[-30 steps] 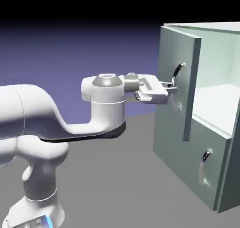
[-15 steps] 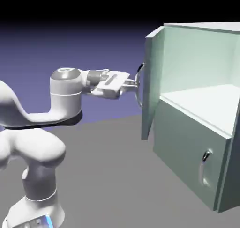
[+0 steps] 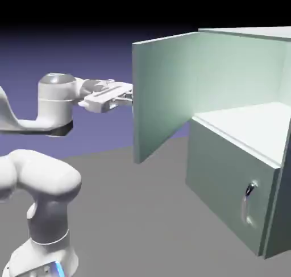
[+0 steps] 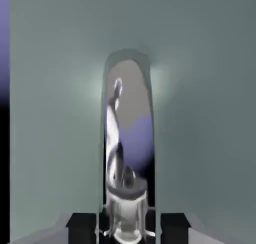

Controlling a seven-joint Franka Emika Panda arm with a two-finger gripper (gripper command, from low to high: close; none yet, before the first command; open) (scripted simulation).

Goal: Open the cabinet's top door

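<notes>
- The top door (image 3: 162, 94) stands swung wide off the cabinet (image 3: 227, 173), baring its pale interior; the tool (image 3: 129, 95) meets its far face. Opening looks nearly complete.
- Hand view: tool (image 4: 127, 228) pinches the silver handle (image 4: 127, 138).

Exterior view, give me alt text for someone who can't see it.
A white robot arm's hand reaches behind the cabinet's top door, which stands swung wide open, its pale inner face showing. Below, a smaller door with a small silver handle is shut.
</notes>
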